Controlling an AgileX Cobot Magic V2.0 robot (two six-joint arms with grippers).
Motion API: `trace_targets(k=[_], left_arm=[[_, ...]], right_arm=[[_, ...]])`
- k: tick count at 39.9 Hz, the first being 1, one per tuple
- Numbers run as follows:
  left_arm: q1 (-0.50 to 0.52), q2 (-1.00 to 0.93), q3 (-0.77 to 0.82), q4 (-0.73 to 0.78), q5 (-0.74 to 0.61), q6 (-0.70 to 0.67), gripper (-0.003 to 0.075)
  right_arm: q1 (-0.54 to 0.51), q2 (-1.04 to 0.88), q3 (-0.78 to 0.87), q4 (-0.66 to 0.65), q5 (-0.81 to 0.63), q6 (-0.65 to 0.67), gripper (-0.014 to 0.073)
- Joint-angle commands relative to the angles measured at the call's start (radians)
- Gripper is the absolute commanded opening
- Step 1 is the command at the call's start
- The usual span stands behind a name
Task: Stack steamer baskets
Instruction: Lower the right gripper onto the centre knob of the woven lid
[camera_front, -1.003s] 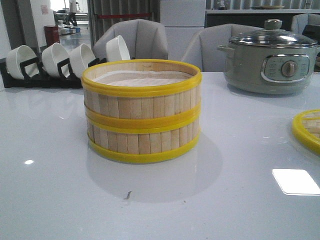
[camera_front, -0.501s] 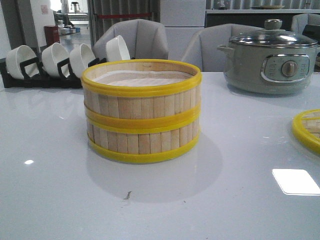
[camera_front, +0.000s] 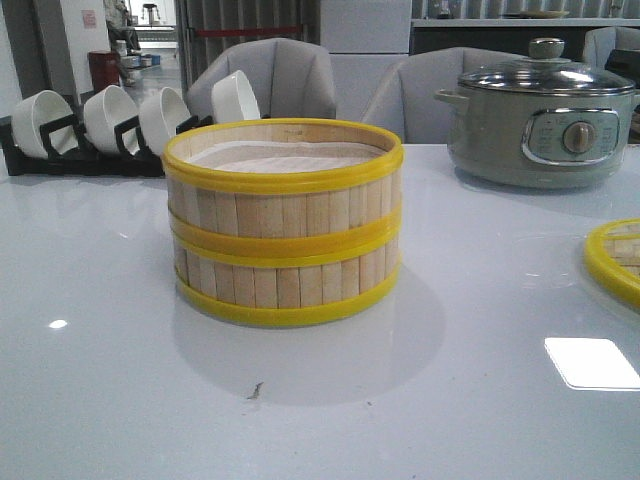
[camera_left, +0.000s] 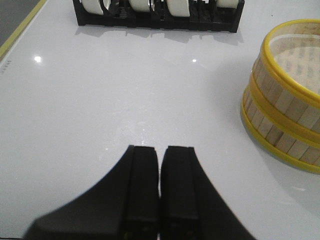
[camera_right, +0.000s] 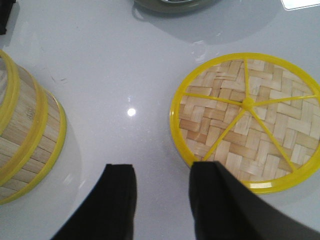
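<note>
Front view shows the two steamer baskets (camera_front: 284, 222) already stacked, one squarely on the other, near the middle of the white table (camera_front: 120, 400). Bare tabletop lies open all around the stack, widest toward the camera. Behind it on the left a black rack (camera_front: 60, 150) holds white bowls (camera_front: 110, 115) tilted on edge; behind on the right stands the grey electric pot (camera_front: 540, 125) with its glass lid. At the right edge of the frame the yellow rim of the woven lid (camera_front: 612, 260) lies flat on the table, well apart from the stack.

In the left wrist view the left gripper (camera_left: 159, 165) hangs over bare table, its black fingers pressed together with only a thin seam between them, holding nothing; the stack (camera_left: 285, 95) sits off to one side and the bowl rack (camera_left: 159, 15) is beyond.

In the right wrist view the right gripper (camera_right: 161, 185) has its fingers spread apart and empty, between the stack (camera_right: 25, 135) and the woven lid (camera_right: 247, 122), one finger overlapping the lid's yellow rim in the picture.
</note>
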Motion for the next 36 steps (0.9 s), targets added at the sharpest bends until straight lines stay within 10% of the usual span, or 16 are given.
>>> trace_targets(k=[1,36], left_arm=[[-0.008,-0.002,-0.03,0.003,-0.085,-0.006,0.0087],[-0.008,-0.002,-0.03,0.003,-0.085,-0.006,0.0083]], right_arm=[[0.001,-0.007,-0.04,0.011,-0.055,-0.009,0.0371],[-0.073,0.444,-0.197,-0.19,0.011,-0.01,0.0371]])
